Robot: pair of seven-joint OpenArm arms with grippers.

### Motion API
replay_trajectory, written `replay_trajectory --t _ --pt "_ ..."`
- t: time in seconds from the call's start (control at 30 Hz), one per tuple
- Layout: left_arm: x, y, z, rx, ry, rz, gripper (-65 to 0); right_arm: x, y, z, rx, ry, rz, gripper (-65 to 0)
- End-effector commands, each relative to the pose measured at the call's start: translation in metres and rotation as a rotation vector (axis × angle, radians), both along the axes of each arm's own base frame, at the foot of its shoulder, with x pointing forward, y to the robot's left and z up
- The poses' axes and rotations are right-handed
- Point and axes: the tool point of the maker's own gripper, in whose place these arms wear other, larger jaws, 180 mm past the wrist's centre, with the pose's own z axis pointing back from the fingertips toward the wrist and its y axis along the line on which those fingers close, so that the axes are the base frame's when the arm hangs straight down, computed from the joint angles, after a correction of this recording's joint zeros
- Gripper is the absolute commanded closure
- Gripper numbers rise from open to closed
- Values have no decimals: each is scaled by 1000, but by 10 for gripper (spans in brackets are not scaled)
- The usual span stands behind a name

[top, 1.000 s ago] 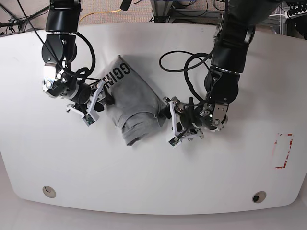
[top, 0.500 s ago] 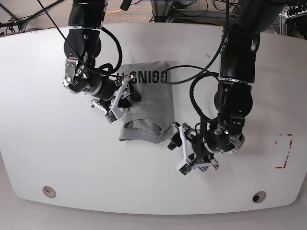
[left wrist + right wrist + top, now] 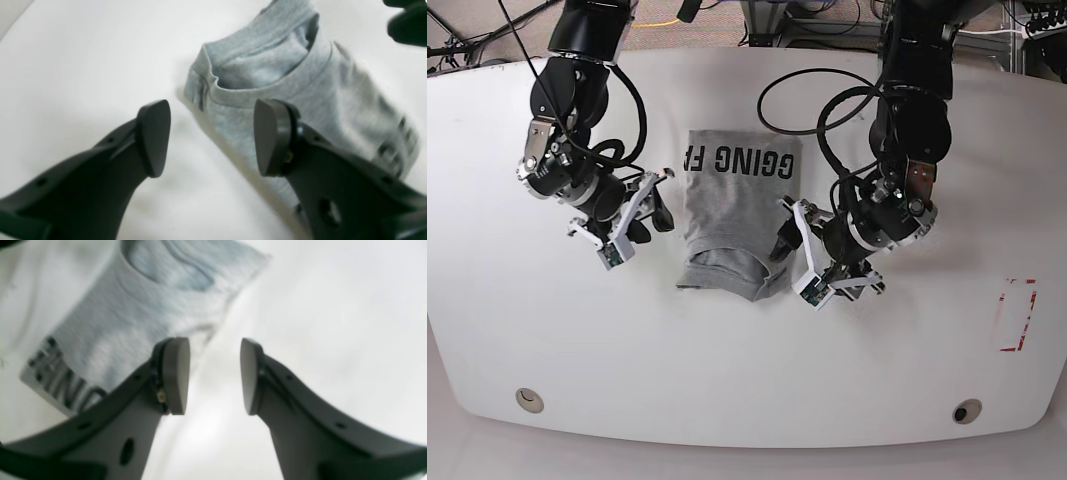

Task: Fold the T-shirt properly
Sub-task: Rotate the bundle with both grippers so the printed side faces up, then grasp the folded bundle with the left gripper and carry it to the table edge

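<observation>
The heather-grey T-shirt [image 3: 737,215] lies folded into a compact rectangle at the table's middle, its black lettering [image 3: 742,161] along the far edge and the collar end toward the front. My right gripper [image 3: 635,225] stands open just left of it; in the right wrist view one finger hovers over the T-shirt's edge, the other over bare table. My left gripper [image 3: 805,262] is open at the shirt's front right corner. In the left wrist view one fingertip [image 3: 267,140] hangs over the T-shirt [image 3: 300,86], the other over the table. Neither holds cloth.
Black cables [image 3: 827,110] loop over the white table [image 3: 727,370] behind the shirt's right side. A red-outlined rectangle [image 3: 1017,315] marks the right edge. Two small round fittings [image 3: 527,400] [image 3: 967,411] sit near the front edge.
The shirt has turned from a slanted lie to square, its lettering now along the far edge. Both grippers have drawn a little away from its sides, still open.
</observation>
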Motion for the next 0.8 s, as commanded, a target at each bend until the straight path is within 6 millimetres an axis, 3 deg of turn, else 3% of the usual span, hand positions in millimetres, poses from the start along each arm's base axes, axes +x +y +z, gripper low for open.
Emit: replay_trajectory --t 0.0,0.13,0.27,0.63,0.77 --pt "-1 -25 27 -108 -70 13 -393 12 -22 20 -20 -67 -38 -238" --pt "-8 -44 24 -131 -94 76 -507 13 -54 23 -42 -71 -110 -238" --pt "-22 -67 19 -126 -163 87 -528 12 -69 22 -55 -65 -139 -239" --pt "-47 -103 -69 -69 -67 100 -528 5 -90 19 -73 -52 -186 -239" --pt "-53 -99 -104 -29 -9 96 -528 4 -92 18 -79 -48 -186 -239"
